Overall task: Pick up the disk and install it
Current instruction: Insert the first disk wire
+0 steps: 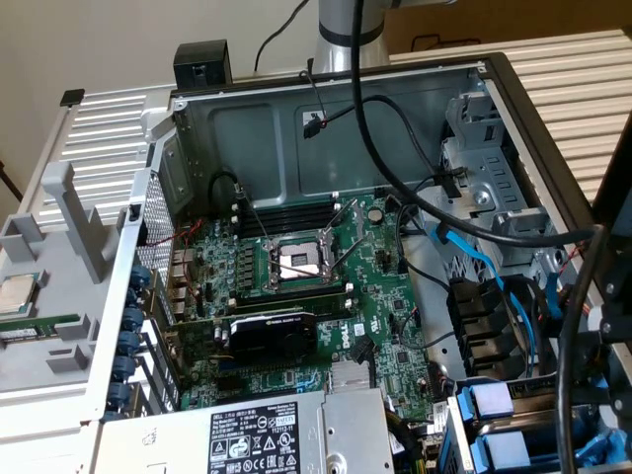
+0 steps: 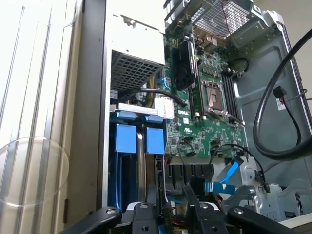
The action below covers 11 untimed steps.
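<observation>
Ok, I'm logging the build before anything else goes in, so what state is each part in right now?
Computer case: open, side panel off.
CPU socket: looks empty, levers raised.
CPU chip: out of the case, lying on the grey tray.
Graphics card: seated in the motherboard.
Blue drive carriers: two, pushed in side by side.

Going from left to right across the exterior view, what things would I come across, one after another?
Small square chip → blue slot tabs → open processor socket → blue carrier handles → thick black cable.
</observation>
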{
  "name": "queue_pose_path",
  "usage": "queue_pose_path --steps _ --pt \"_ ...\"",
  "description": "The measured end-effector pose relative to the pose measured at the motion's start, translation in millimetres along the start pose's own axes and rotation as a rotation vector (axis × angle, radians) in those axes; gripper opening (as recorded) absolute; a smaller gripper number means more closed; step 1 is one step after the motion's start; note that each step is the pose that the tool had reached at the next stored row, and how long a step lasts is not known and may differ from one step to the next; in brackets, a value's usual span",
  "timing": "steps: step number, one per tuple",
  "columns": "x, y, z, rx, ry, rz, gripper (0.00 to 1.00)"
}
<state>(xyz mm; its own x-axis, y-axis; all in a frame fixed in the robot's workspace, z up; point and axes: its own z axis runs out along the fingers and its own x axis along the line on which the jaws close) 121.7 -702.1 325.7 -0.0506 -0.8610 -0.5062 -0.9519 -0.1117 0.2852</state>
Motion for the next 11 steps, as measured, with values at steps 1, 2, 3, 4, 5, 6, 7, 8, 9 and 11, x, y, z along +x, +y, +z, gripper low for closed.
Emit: queue_pose_path --steps 1,2,3,4,5,6,7,8,9,11 --pt "-0.2 -0.2 0.1 -0.0016 0.0009 -0.003 0.34" --pt "-0.3 -1.1 0.0 -0.003 0.0016 -0.005 0.34" --pt "-0.4 -2.6 -0.6 -0.0041 0.0025 -0.007 0.34" --pt "-0.5 -4.2 -1.1 -0.0051 0.003 -0.008 0.34" --pt "-0.6 -5.3 -1.5 -0.0059 0.0033 -0.009 0.34" --pt "-0.7 -6.3 -1.8 -0.0065 0.0037 -0.011 0.34" --pt "-0.8 -6.8 -1.9 -0.0071 0.0038 -0.011 0.34" --pt "-0.7 -7.5 -2.1 -0.0076 0.004 -0.012 0.34" --pt "-0.6 -8.8 -2.3 -0.0081 0.0042 -0.013 0.34" --pt "-0.7 -10.4 -2.5 -0.0092 0.0049 -0.015 0.34"
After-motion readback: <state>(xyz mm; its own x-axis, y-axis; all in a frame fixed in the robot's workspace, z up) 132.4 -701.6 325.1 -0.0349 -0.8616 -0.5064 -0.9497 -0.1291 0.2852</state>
